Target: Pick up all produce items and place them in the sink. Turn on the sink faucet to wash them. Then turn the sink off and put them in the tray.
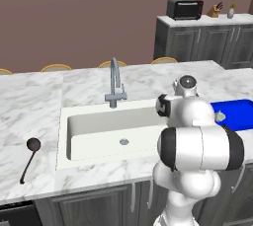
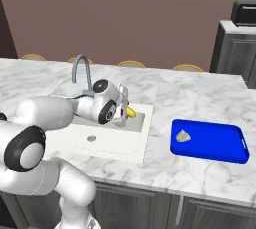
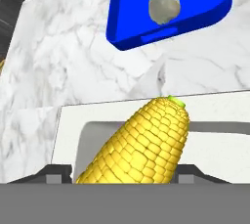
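Note:
My gripper (image 2: 122, 113) is shut on the yellow corn cob (image 2: 130, 112), holding it in the air over the right end of the off-white sink (image 2: 131, 140). In the hand view the corn cob (image 3: 141, 142) sits between the two dark fingertips (image 3: 52, 172), its greenish end pointing towards the blue tray (image 3: 128, 17). The smaller beige produce item (image 2: 183, 136) lies in the left part of the blue tray (image 2: 220, 145), right of the sink. The grey gooseneck faucet (image 1: 114, 83) stands behind the basin (image 1: 94, 129); no water shows.
A black long-handled ladle (image 1: 28, 158) lies on the marble left of the sink. A black toaster oven (image 1: 184, 9) and small items stand on a far counter at the back right. Stool tops line the island's far edge.

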